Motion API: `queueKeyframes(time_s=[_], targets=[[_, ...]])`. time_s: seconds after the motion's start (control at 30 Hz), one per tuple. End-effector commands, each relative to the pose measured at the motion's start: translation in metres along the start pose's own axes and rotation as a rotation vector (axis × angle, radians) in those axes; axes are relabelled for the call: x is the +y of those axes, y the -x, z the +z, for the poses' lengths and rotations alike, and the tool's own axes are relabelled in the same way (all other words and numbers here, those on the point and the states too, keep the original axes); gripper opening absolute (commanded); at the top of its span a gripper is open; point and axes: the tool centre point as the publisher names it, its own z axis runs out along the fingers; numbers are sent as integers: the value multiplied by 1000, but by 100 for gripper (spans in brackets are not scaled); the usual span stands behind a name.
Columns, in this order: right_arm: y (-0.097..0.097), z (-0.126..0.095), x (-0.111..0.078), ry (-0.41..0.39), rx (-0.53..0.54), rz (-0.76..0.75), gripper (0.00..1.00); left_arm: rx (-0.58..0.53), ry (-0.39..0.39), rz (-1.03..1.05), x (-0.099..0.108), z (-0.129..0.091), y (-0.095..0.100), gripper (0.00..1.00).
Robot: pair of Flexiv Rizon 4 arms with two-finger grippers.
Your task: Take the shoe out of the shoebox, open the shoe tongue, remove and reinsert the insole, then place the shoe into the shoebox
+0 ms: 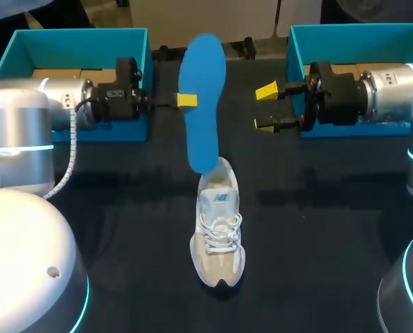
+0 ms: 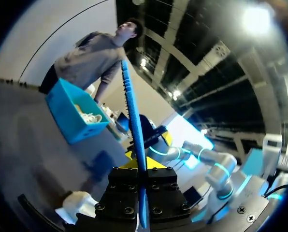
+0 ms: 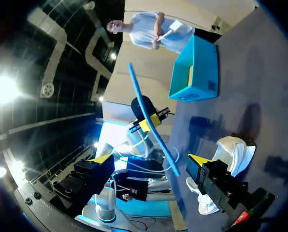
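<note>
The left pincer (image 1: 188,100) is clamped on the blue insole (image 1: 203,97) and holds it aloft over the table (image 1: 123,208), at 12 o'clock from the white sneaker (image 1: 219,232), lower end by the heel. The right pincer (image 1: 265,108), at the insole's 3 o'clock, stands apart and empty. Pinched at one edge (it looks floppy), the insole might buckle against the collar, and the unheld sneaker could tip.

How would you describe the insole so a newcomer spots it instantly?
Start at the dark table, where a pale sneaker sits mid-table. Over its heel end the left gripper holds up the insole by one edge. It is the only flat, bright blue, foot-shaped sheet; the nearby boxes are teal and open-topped.
</note>
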Motion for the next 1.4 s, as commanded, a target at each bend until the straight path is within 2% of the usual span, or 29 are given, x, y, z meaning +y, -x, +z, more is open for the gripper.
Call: queueKeyframes(time_s=[0.03,0.23,0.37,0.6,0.77,0.97,1.27,1.4], targets=[[0,1,-1,2,-1,0,100,-18,5,-175,1,2,1,0],[1,-4,-2,-7,-56,-18,100,-56,10,-322,0,5,10,0],[-2,-7,-4,-17,-135,-32,100,-27,37,-373,3,4,13,0],[-7,-13,-4,-52,-257,-38,100,-46,25,-413,8,7,22,0],[-20,-14,1,-89,-428,-12,100,-54,11,-451,13,11,28,0],[-33,-12,5,-94,-590,-7,100,-57,1,-492,15,13,31,0],[-49,1,6,-121,-860,-36,100,-57,1,-492,15,13,31,0],[-54,9,7,-132,-947,-48,100,-57,1,-492,15,13,31,0]])
